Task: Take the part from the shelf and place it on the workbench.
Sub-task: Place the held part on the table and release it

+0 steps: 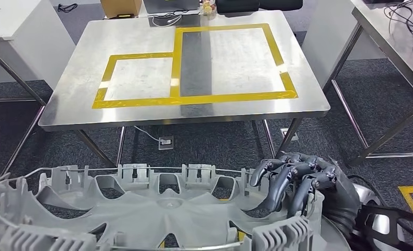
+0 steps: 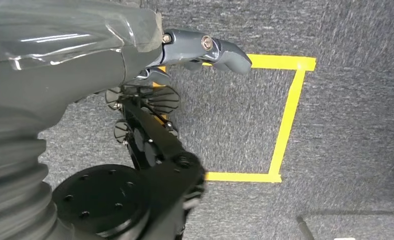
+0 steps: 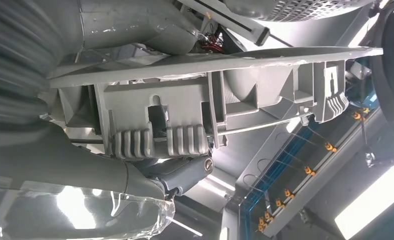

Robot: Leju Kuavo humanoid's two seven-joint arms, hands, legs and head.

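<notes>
The large grey moulded-plastic wheel-cover part (image 1: 157, 209), held low before the steel workbench (image 1: 63, 112), appears light, rigid yet brittle at its clips, best gripped at the rim, where the right hand (image 1: 298, 185) clasps it; left hand (image 2: 204, 50) open and empty.

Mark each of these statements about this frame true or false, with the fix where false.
1. The right hand grips the rim of the grey wheel cover. True.
2. The wheel cover already lies on the workbench. False: it is held low in front of the robot, short of the bench.
3. Yellow tape marks rectangles on the workbench top. True.
4. The left hand holds the wheel cover. False: in the left wrist view it hangs over carpet, holding nothing.
</notes>
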